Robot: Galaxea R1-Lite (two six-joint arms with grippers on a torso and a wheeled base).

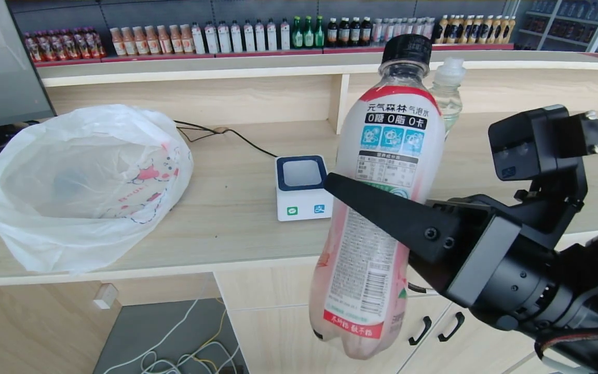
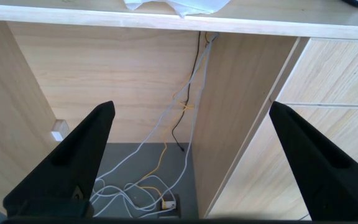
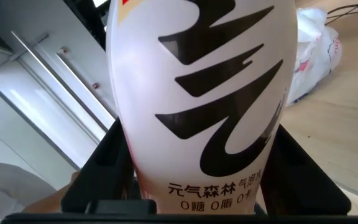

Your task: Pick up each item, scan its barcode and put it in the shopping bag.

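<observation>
In front of the worktop's front edge, nearest the head camera, the right gripper (image 1: 377, 205) holds a pink soda bottle (image 1: 387, 150) around its middle. Its fingers (image 1: 361, 200) are closed against the bottle's two sides. The bottle stands nearly upright with a slight lean. Its black cap (image 1: 407, 49) is on top, and the barcode (image 1: 377, 285) low on the label faces the head camera. The right wrist view shows the bottle between the two black fingers, with the white bag beyond it.

Lower down, in front of the worktop's front edge, the left gripper (image 2: 191, 109) has its fingers (image 2: 79, 155) spread wide with nothing between them. It faces a wooden recess under the worktop where white and yellow cables (image 2: 135, 190) lie on the grey floor.

On the light wooden worktop (image 1: 236, 208), a white plastic shopping bag (image 1: 86, 182) stands open at the left end, near the front edge. A small white scanner (image 1: 301, 189) with a blue-rimmed window sits around the middle, well apart from the bag, and a black cord (image 1: 247, 140) runs from it towards the back edge. A clear bottle (image 1: 447, 88) with a white cap stands farther back on the right, partly hidden by the pink bottle.

Farthest away, a row of drink bottles (image 1: 257, 36) lines a shelf.
</observation>
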